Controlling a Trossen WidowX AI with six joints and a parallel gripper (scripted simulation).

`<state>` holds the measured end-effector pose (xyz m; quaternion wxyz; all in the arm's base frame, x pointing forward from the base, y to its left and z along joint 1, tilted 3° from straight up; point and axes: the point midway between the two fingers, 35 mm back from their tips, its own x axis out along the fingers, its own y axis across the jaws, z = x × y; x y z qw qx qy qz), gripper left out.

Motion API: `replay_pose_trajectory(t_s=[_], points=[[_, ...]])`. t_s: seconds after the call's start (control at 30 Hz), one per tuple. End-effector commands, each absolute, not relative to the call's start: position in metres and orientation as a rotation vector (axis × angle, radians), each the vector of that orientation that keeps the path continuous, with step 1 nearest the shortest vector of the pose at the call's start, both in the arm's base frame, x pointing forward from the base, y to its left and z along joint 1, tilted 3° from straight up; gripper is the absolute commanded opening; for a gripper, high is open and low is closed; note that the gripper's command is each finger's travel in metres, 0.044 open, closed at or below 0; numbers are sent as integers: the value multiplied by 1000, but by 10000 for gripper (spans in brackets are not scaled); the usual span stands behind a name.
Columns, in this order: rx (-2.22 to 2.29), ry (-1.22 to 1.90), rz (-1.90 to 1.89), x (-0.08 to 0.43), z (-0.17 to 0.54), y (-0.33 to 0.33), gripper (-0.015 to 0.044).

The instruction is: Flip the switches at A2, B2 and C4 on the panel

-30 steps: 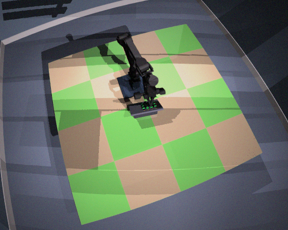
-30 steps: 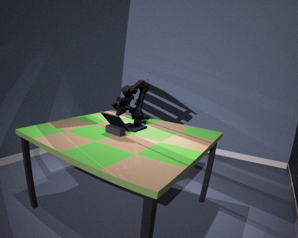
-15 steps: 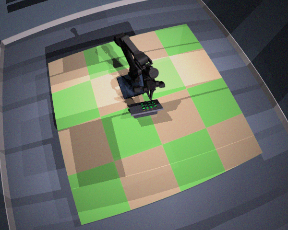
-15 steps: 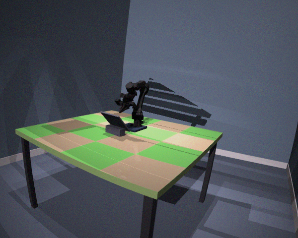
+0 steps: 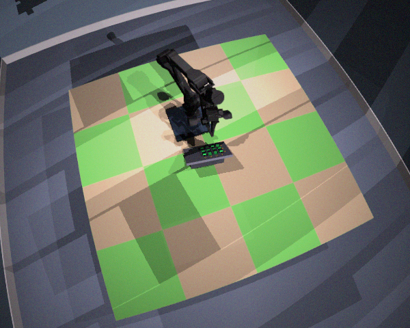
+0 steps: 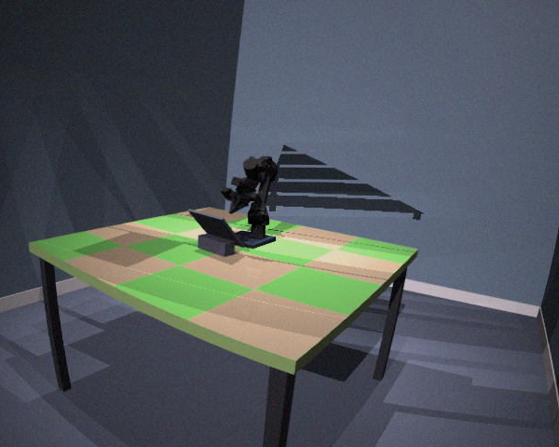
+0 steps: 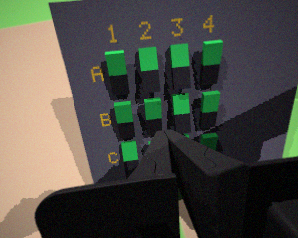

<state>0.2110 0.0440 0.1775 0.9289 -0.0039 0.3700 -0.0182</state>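
The dark tilted panel (image 5: 192,155) (image 6: 212,223) (image 7: 76,55) carries rows of switches with green far halves and black near halves. In the wrist view, A2 (image 7: 148,59) has a bright green face, like A3, B3 and C1. B2 (image 7: 152,110) has a darker green face with a lighter far edge, like A1, A4, B1 and B4. C4 (image 7: 208,141) is shadowed, its near part hidden by the fingers. C2 and C3 are mostly hidden. My gripper (image 5: 212,134) (image 6: 231,211) (image 7: 163,137) is shut and empty, off the panel's surface, its tips overlapping the view between columns 2 and 3.
The panel stands on a grey block (image 6: 215,245) on the green and tan checkered table (image 5: 262,222) (image 6: 164,289). The arm's blue base plate (image 5: 178,128) is close behind the panel's near edge. Shadows cross the panel's right and lower parts.
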Motion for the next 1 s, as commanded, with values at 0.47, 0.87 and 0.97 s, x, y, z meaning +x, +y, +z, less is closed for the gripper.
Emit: replay_pose_trajectory(t_s=[0.47, 0.87, 0.97], points=[[-6, 774, -39, 238, 148, 42, 0], [-6, 773, -39, 248, 139, 41, 0], [-6, 773, -39, 248, 139, 41, 0]])
